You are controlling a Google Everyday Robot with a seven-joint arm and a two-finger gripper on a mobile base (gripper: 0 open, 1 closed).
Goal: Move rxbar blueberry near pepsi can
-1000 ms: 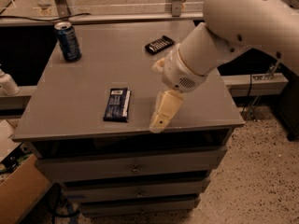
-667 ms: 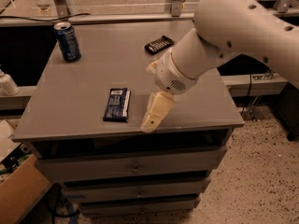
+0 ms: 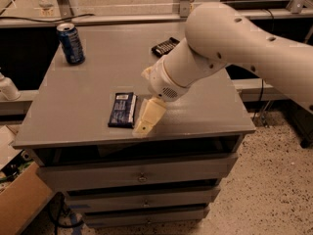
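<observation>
The rxbar blueberry (image 3: 122, 109), a flat dark navy wrapper with a small white label at its far end, lies near the front edge of the grey cabinet top (image 3: 98, 72). The pepsi can (image 3: 71, 43) stands upright at the back left corner, far from the bar. My gripper (image 3: 146, 122), with cream-coloured fingers pointing down toward the front edge, hangs just to the right of the bar, almost touching its right side. It holds nothing that I can see.
A black bar wrapper with pale lettering (image 3: 165, 46) lies at the back middle, partly behind my arm (image 3: 230, 43). The cabinet has drawers (image 3: 142, 175) below. A cardboard box (image 3: 19, 204) sits on the floor at the left.
My arm has swung left and the gripper has moved from the right of the top toward the bar, now close beside it. The bar and can have not moved.
</observation>
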